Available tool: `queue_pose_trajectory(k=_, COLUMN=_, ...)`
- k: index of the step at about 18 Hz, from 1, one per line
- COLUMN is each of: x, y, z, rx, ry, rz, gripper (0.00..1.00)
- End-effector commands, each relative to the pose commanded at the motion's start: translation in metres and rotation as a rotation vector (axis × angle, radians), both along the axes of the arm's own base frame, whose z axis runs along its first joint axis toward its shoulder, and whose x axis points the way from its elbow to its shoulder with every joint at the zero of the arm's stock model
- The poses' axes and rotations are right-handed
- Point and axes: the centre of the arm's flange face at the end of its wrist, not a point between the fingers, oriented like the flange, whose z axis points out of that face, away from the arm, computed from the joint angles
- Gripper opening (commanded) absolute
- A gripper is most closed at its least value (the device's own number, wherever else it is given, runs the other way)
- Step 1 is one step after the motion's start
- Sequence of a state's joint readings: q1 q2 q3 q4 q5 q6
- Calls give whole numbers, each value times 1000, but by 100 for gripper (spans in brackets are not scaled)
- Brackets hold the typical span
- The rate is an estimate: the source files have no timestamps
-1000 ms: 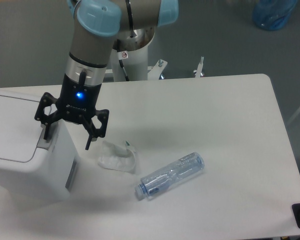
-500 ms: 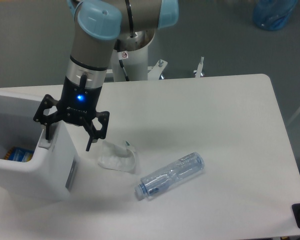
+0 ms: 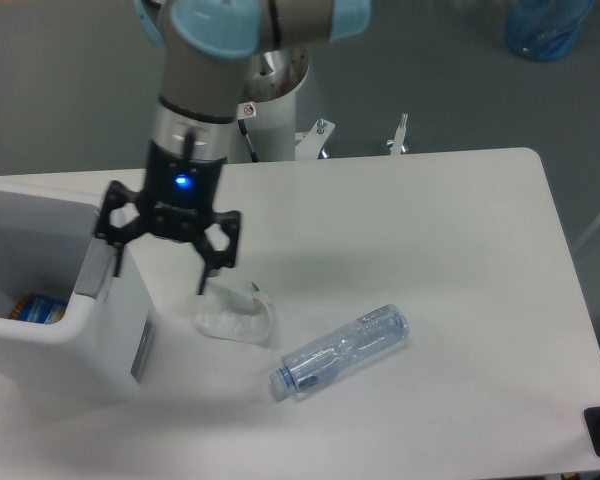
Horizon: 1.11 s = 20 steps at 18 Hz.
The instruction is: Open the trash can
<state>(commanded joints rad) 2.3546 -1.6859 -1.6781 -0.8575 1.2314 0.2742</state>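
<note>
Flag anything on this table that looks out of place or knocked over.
Two things stand out. A clear bottle lies on its side near the table's front instead of standing. A crumpled tissue sits loose beside the open trash can rather than inside it. Nothing looks spilled or broken.

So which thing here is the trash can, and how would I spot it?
Look at the left edge of the white table: the trash can is the big white boxy bin there, open on top, beside the black gripper. It dwarfs the crumpled tissue and the clear bottle lying to its right.
</note>
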Motion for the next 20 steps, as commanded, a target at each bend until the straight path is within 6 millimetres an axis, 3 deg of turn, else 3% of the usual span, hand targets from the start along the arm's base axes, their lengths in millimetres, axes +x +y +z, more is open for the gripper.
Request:
queue_pose_trajectory(k=3, x=-33, y=-23, z=-14, rx=-116, ry=135, rz=-30, gripper=100)
queue_pose_trajectory(k=5, x=-63, y=-48, z=-32, rx=-202, ry=210, rz=-97, gripper=100)
queue_pose_trajectory(k=8, x=-115, y=-104, z=-69, rx=-289, ry=241, rz=-181, gripper=100)
queue_pose_trajectory(k=11, x=-162, y=-151, z=-87, rx=-339, ry=260, rz=-227, gripper=100)
queue_pose_trajectory(k=15, x=-194, y=-166, z=-120, rx=-402, ry=284, rz=-363, gripper=100)
queue_pose_trajectory(k=20, x=-199, y=-171, z=-122, rx=-481, ry=321, rz=-415, gripper=100)
